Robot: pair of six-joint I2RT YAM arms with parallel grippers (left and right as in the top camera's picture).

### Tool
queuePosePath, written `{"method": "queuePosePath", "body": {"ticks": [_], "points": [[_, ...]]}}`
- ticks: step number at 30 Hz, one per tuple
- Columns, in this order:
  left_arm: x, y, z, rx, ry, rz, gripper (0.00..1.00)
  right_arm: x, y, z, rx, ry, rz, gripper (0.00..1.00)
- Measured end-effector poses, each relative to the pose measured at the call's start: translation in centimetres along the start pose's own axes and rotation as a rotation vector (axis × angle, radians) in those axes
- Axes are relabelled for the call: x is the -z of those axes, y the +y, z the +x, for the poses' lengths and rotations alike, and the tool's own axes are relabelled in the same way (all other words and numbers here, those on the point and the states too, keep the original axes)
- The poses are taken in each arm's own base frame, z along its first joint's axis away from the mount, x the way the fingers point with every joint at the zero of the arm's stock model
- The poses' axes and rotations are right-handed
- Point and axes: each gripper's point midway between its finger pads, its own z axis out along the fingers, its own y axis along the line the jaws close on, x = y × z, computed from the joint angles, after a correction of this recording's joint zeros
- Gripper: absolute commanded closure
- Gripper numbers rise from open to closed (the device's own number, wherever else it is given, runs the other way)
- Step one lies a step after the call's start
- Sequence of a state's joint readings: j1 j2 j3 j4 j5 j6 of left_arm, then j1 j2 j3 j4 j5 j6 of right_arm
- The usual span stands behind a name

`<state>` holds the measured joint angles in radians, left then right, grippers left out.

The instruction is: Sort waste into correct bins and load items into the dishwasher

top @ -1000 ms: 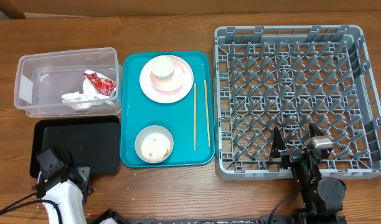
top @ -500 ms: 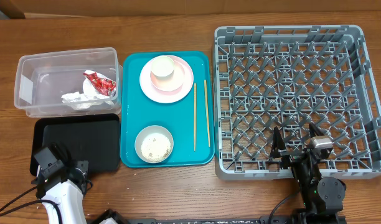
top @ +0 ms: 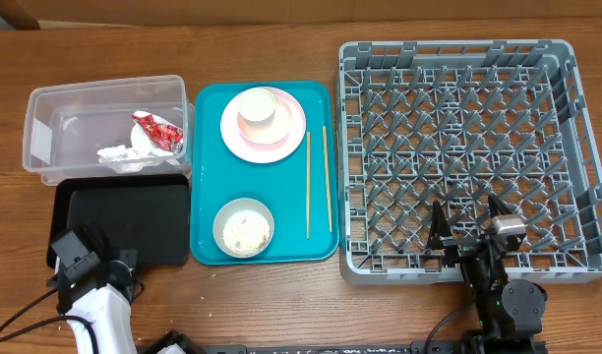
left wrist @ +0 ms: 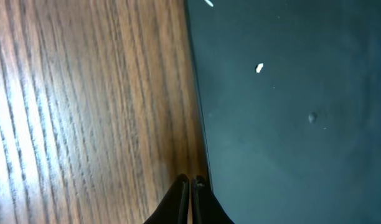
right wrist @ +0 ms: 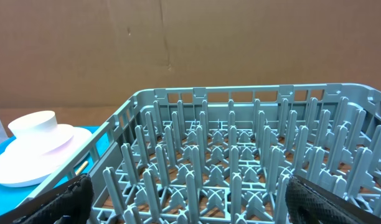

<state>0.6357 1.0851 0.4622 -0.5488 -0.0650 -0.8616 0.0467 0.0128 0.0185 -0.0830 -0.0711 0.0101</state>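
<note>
The clear tub (top: 45, 118) holds the crumpled white napkin (top: 124, 157) and the red wrapper (top: 160, 133). The black tray (top: 134, 221) lies in front of it; a few rice grains (left wrist: 259, 68) lie on the black tray (left wrist: 290, 137). On the teal tray, the pink plate (top: 286, 138) carries a small pale bowl or cup (top: 258, 108). The white bowl (top: 243, 228) holds rice. Two chopsticks (top: 318, 182) lie beside them. My left gripper (top: 70, 254) is shut and empty (left wrist: 190, 182) at the black tray's left edge. My right gripper (top: 466, 231) is open (right wrist: 197, 199) over the grey rack's (top: 458, 59) front edge.
The teal serving tray (top: 208, 177) sits between the bins and the rack. The rack's upright pegs (right wrist: 240, 162) fill the right wrist view, with the plate (right wrist: 41, 149) to its left. A brown cardboard wall stands behind the table.
My left gripper has shifted slightly forward along the black tray's front left corner. The right arm has not moved.
</note>
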Motion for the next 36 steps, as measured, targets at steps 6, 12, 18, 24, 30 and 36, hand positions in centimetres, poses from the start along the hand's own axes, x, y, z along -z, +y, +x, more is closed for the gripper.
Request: {"method": "queuePosePath", "body": {"ticks": [6, 12, 18, 24, 30, 36], "points": [[0.0, -0.3, -0.2, 0.002, -0.008, 0.011, 0.93, 0.0, 0.0, 0.0, 0.000, 0.000, 0.000, 0.00], [0.0, -0.8, -0.7, 0.004, -0.027, 0.033, 0.92, 0.0, 0.0, 0.0, 0.000, 0.000, 0.000, 0.00], [0.0, -0.9, -0.8, 0.003, -0.031, 0.038, 0.86, 0.0, 0.0, 0.0, 0.000, 0.000, 0.000, 0.00], [0.0, -0.8, -0.7, -0.048, -0.027, 0.033, 0.58, 0.0, 0.0, 0.0, -0.001, 0.000, 0.000, 0.00], [0.4, 0.2, 0.8, -0.107, 0.052, -0.010, 0.55, 0.0, 0.0, 0.0, 0.000, 0.000, 0.000, 0.00], [3.7, -2.3, 0.4, -0.179, 0.130, 0.042, 0.57, 0.0, 0.0, 0.0, -0.001, 0.000, 0.000, 0.00]]}}
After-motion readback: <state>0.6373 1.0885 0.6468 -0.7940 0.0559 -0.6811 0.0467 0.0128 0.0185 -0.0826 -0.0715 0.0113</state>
